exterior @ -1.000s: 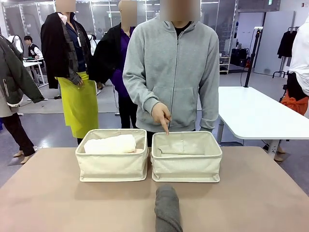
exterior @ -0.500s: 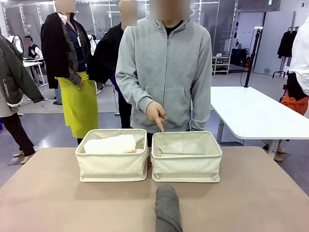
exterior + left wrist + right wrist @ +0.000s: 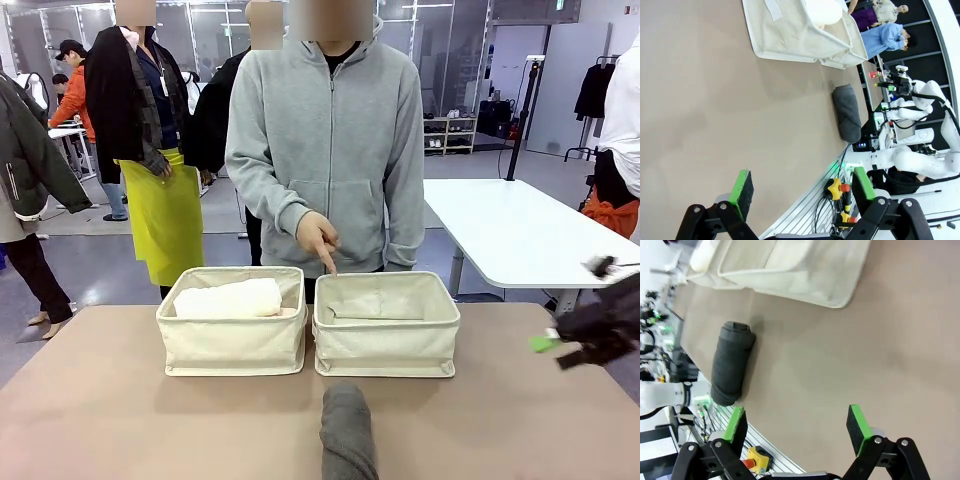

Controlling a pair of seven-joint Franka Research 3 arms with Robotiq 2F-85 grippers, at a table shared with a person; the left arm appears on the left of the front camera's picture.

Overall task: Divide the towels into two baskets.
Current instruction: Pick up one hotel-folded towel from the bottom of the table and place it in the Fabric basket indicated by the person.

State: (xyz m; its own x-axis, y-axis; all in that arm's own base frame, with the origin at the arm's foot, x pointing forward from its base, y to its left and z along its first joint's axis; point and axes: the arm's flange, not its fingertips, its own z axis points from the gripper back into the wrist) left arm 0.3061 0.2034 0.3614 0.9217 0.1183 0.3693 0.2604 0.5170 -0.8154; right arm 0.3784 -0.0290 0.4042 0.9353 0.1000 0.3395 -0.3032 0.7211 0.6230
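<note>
Your right gripper (image 3: 797,427) is hanging released, the dark grey rolled towel (image 3: 731,362) lying ahead of its jaws, seemingly awaiting pickup.

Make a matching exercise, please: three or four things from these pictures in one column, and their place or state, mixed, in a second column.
Things:
1. dark grey towel
2. white towel
3. person's hand
4. right claw

Places or states:
a. lying in the left basket
b. open, holding nothing
c. on the table, in front of the baskets
d. pointing down at the right basket

Pairs: 1-c, 2-a, 3-d, 4-b
</note>
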